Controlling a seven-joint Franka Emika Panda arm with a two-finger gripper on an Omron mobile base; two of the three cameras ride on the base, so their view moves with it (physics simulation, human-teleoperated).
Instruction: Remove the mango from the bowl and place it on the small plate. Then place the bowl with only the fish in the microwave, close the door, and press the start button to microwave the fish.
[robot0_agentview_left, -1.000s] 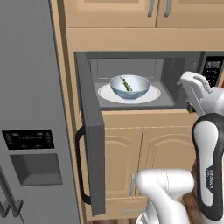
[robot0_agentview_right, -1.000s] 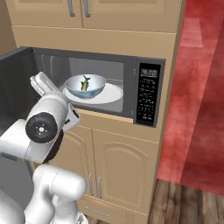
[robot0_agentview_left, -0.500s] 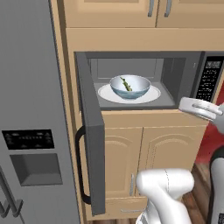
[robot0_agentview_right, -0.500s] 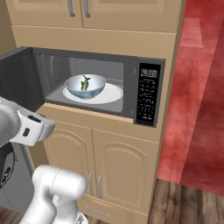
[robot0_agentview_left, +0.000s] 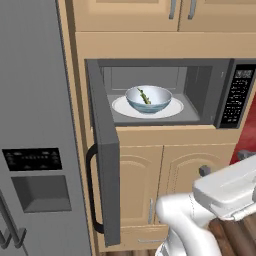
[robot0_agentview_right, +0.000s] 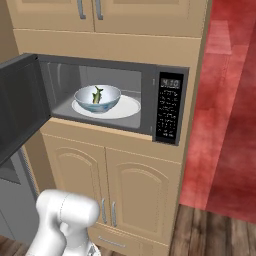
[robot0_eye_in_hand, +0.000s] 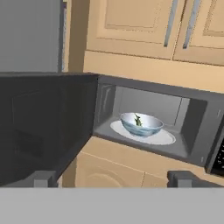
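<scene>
The light blue bowl (robot0_agentview_left: 149, 98) (robot0_agentview_right: 97, 98) (robot0_eye_in_hand: 141, 124) sits on the white turntable disc (robot0_agentview_left: 175, 108) inside the microwave (robot0_agentview_left: 200, 85). The green-yellow fish (robot0_agentview_left: 144, 95) (robot0_agentview_right: 96, 95) (robot0_eye_in_hand: 138, 119) lies in it, and I see no fruit beside it. The door (robot0_agentview_left: 103, 150) (robot0_agentview_right: 20, 107) (robot0_eye_in_hand: 39, 127) stands wide open to the left. My gripper (robot0_eye_in_hand: 113, 179) is open and empty, well back from the cavity and facing it. The mango and the small plate are out of view.
The black keypad panel (robot0_agentview_left: 237, 95) (robot0_agentview_right: 168, 107) is at the microwave's right. The tall grey fridge (robot0_agentview_left: 35, 125) stands left of the open door. Wooden cabinets (robot0_agentview_right: 125, 180) lie above and below, and a red wall (robot0_agentview_right: 230, 100) to the right.
My arm has drawn back from the microwave's right side and dropped low to the lower right. Bowl, fish and door have stayed put.
</scene>
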